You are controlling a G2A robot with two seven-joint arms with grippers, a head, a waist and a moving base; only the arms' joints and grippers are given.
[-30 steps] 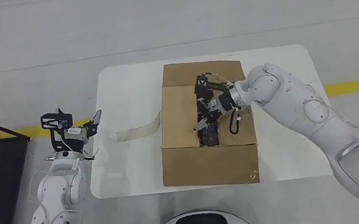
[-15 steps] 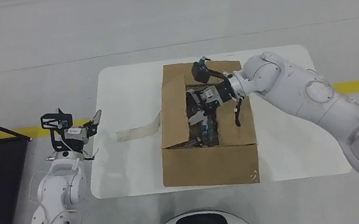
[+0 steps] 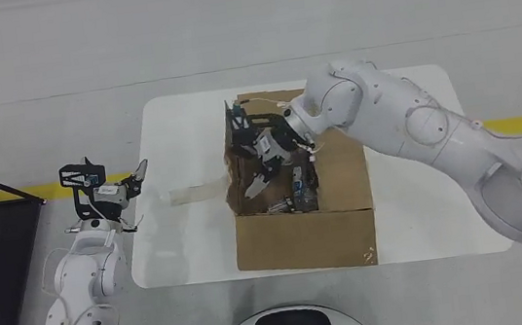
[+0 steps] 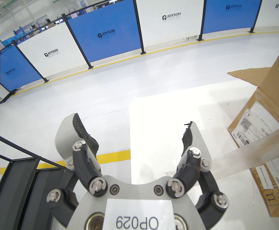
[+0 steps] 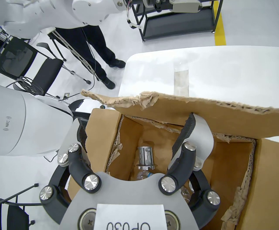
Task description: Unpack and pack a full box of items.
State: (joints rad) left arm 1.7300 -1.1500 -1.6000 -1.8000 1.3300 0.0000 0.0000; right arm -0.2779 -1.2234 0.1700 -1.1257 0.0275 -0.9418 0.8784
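The right hand (image 5: 135, 124) is held wide open over the left side of the brown cardboard box (image 3: 304, 236). Nothing is gripped, and one finger (image 5: 197, 130) is set against the underside of the torn side flap (image 5: 196, 109). The left hand (image 4: 132, 122) is likewise spread wide and empty, held beyond the left edge of the white bench (image 3: 192, 240), well apart from the box. The box stands on the middle of the bench, and a pale strip of tape (image 3: 200, 188) trails from its left wall onto the bench.

The step is judged to be the opening of the box, early in the unpacking. The flap is to be pushed outwards, after which the hand would have to be lowered inside and closed on an item.

In the right wrist view the inside is laid bare: a grey ribbed metal cylinder (image 5: 146, 156) is seen low in the box, above a clear plastic bottle (image 5: 143, 174). From the top view the contents are read as a dark jumble, but the spacing of arms, box and bench is given plainly.
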